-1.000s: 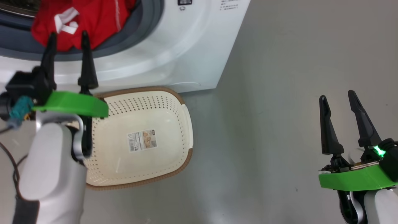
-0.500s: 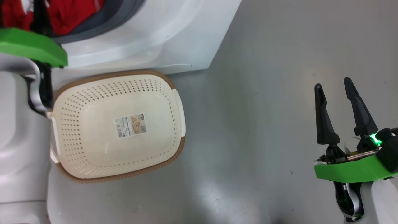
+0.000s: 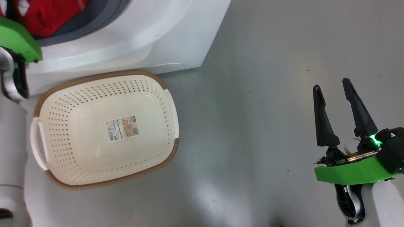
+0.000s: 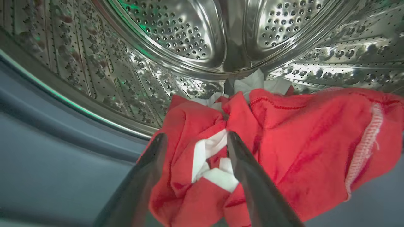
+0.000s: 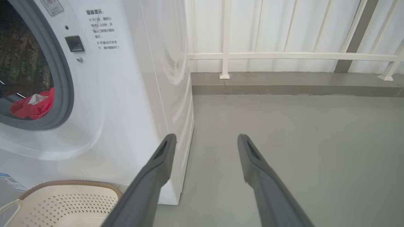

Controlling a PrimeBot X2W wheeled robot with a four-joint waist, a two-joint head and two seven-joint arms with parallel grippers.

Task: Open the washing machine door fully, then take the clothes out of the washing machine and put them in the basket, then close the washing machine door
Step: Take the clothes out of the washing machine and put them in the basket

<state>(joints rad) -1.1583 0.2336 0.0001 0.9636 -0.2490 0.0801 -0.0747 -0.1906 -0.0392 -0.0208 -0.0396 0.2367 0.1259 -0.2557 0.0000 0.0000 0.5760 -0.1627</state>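
- Red cloth sits between the fingers of the left gripper. In the left wrist view it reaches into the mouth of the washing machine with its two dark fingers spread wide, one on each side of a white fold. Nothing is pinched, and whether the fingers touch the fabric cannot be told.
- In the head view the left arm's pale forearm runs up the left edge, and its green wrist mount sits at the machine's opening.
- The right gripper hangs at the lower right, well apart from the machine. Its fingers point up the head view, parted and holding nothing.
- The clothes lie bunched at the front of the perforated steel drum and spill onto the grey gasket.
- The basket stands on the floor just in front of the machine, below the opening. The sticker on its bottom is in plain sight.
- The floor is smooth, grey and slightly glossy, with soft patches of reflected light.
- In the right wrist view, a low grey kerb runs to the right of the machine. It carries a white railing in front of a pale panelled wall.
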